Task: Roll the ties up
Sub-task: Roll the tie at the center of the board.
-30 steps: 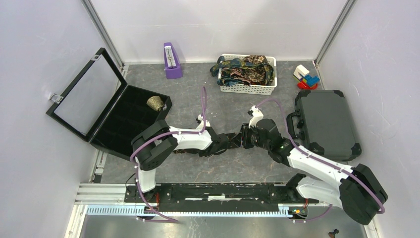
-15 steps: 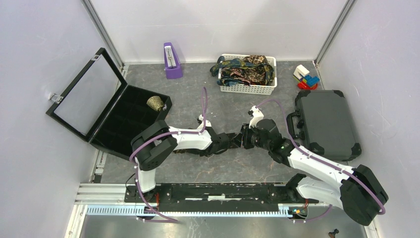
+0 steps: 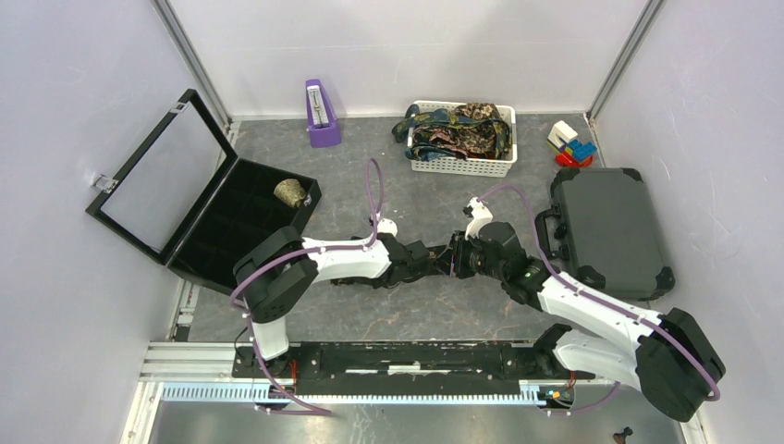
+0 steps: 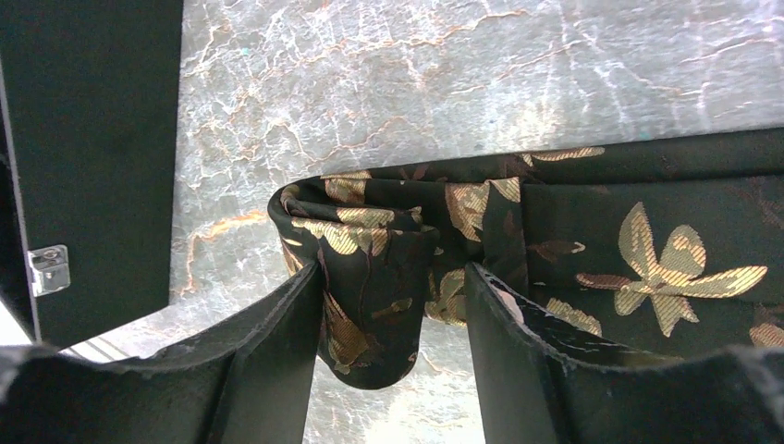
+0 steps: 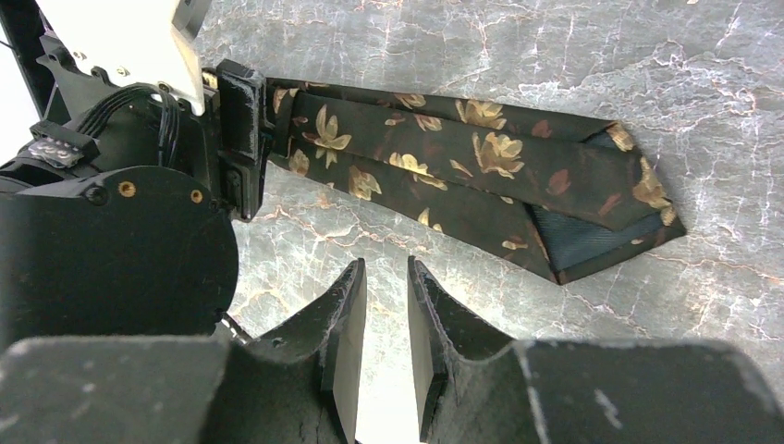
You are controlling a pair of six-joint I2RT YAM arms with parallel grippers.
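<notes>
Midway along the table [image 4: 416,74], nearer its front edge, the dark gold-flowered tie [image 4: 666,240] lies with its folded end between the spread left gripper [image 4: 393,277], which should close low on that fold to wind tightly, while the right gripper [image 5: 386,277], narrowly parted and empty, hovers clear of the strip.

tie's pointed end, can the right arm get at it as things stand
Probably yes: the pointed end lies flat on the table just ahead of the right jaws, nothing over it; the left jaws are at the folded end.
</notes>
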